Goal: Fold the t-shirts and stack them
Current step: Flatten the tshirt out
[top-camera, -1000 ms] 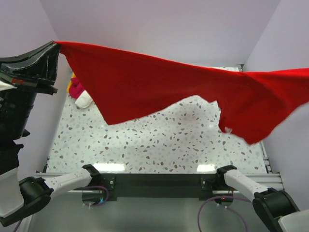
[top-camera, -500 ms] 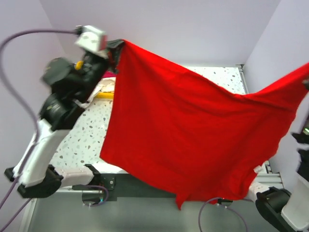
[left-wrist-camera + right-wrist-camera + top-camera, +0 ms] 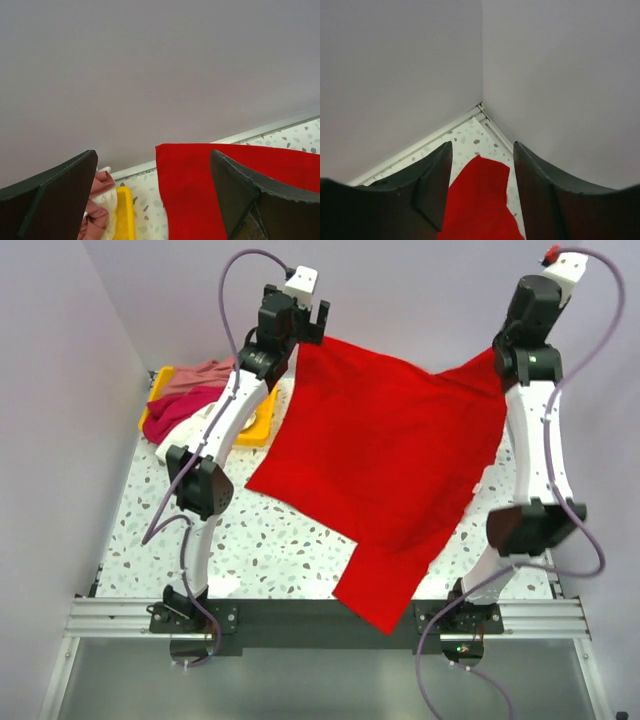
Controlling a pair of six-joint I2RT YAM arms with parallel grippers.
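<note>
A bright red t-shirt (image 3: 390, 450) is coming down spread out over the table, its near end hanging over the front edge. My left gripper (image 3: 310, 335) hovers open over its far left corner. In the left wrist view that red corner (image 3: 185, 190) is still in the air between the wide jaws of the left gripper (image 3: 152, 155). My right gripper (image 3: 500, 345) stands open above the far right corner. The right wrist view shows the red cloth (image 3: 480, 200) under the right gripper (image 3: 482, 147), touching neither finger. A dusty pink shirt (image 3: 200, 375) and a crimson-magenta one (image 3: 175, 410) are bunched at the back left.
A yellow tray (image 3: 155, 390) sits at the back left under the bunched shirts, with cream-white cloth (image 3: 107, 202) beside its rim (image 3: 125, 215). Lilac walls close in the table on three sides. Bare speckled tabletop (image 3: 200, 530) shows at the near left.
The red shirt was held stretched in the air by both grippers. Both arms swung inward and down, the shirt came down toward the table, and both grippers opened and let go.
</note>
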